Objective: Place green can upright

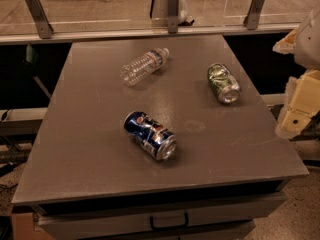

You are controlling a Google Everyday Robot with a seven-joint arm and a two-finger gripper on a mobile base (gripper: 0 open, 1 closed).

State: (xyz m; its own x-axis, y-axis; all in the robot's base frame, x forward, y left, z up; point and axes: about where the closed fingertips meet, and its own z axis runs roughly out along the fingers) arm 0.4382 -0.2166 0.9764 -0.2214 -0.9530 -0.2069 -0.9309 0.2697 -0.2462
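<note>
The grey table (85, 149) fills most of the view. It is a flat, level top, so a can stood on end should stay put anywhere on it. A drawer with a dark handle (169, 221) sits under its 6 o'clock edge, and a glass barrier on metal posts (172, 6) runs along 12 o'clock.

The cream-coloured gripper (300, 109) hangs off the table's 3 o'clock edge, clear of the top and holding nothing. It is open.

A clear plastic bottle (144, 66) lies on its side toward 11 o'clock, well apart from both cans.

The blue can (150, 135) lies on its side near the centre, toward 6 o'clock, with its silver end facing 5 o'clock.

The green can (223, 83) lies on its side toward 2 o'clock, nearest the gripper, with its silver end pointing to 5 o'clock. Being round, it may roll when touched. Nothing stands between it and the gripper, and there is bare surface all around it for setting it upright.
</note>
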